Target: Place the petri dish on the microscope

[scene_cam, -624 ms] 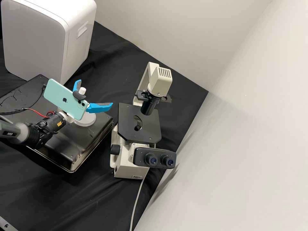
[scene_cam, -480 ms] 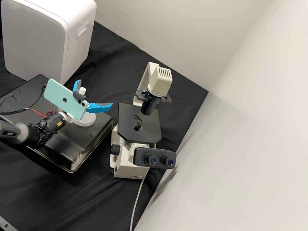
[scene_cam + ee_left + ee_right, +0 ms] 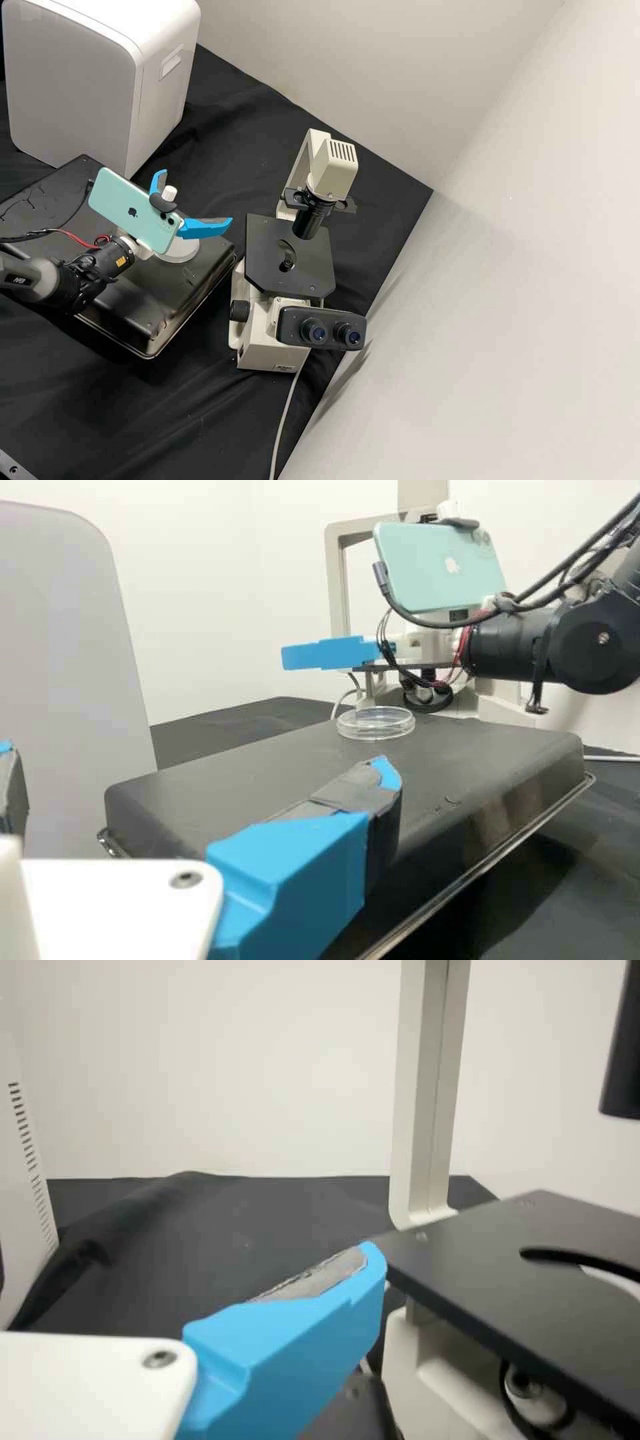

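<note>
I see the petri dish [image 3: 375, 722] sitting on the black tray [image 3: 300, 770], at the end nearest the microscope [image 3: 288, 267]. My right gripper [image 3: 195, 199] hangs just above it, fingers spread wide, holding nothing. My left gripper [image 3: 195, 765] is at the tray's opposite end, likewise spread apart and empty

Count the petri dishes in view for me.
1. The petri dish sits on the black tray, just below the right gripper. That arm could hide another.

petri dish [image 3: 375, 722] on tray [image 3: 143, 310], microscope [image 3: 265, 337] to right
</note>
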You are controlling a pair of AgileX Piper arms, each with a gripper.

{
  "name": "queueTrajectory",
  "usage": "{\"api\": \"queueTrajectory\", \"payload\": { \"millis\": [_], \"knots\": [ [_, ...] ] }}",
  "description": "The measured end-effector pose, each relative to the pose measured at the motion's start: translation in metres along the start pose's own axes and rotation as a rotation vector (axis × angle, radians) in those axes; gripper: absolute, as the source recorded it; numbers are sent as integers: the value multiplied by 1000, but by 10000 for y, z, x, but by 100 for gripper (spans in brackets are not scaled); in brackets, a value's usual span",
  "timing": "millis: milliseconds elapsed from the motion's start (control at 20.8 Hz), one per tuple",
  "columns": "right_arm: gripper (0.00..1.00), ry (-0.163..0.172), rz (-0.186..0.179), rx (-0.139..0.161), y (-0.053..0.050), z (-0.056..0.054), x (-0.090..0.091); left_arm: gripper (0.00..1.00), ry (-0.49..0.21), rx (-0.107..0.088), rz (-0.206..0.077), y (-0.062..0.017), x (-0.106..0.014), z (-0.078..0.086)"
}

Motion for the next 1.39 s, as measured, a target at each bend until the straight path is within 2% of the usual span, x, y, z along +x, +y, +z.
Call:
{"api": "queueTrajectory", "payload": {
  "millis": [240,528,768,864,960,1200,1392],
  "knots": [
    [100,-13,-11,-1,-63,74,-109,100,0,0,0,0,0,0],
    [100,7,-27,-3,-168,83,-174,100,2,5,-12,-23,8,-1],
    [100,-18,-70,-7,-290,158,-182,100,0,5,-13,-23,7,3],
    [100,-13,-68,-12,-324,179,-194,100,11,1,-13,-23,7,-7],
    [100,-27,-76,-10,-368,220,-210,100,22,-4,-13,-23,6,-17],
    [100,-19,-65,-10,-399,259,-215,100,21,-3,-18,-34,8,-12],
    [100,-36,-44,-10,-343,308,-211,100,21,-1,-23,-43,10,-10]
  ]
}}
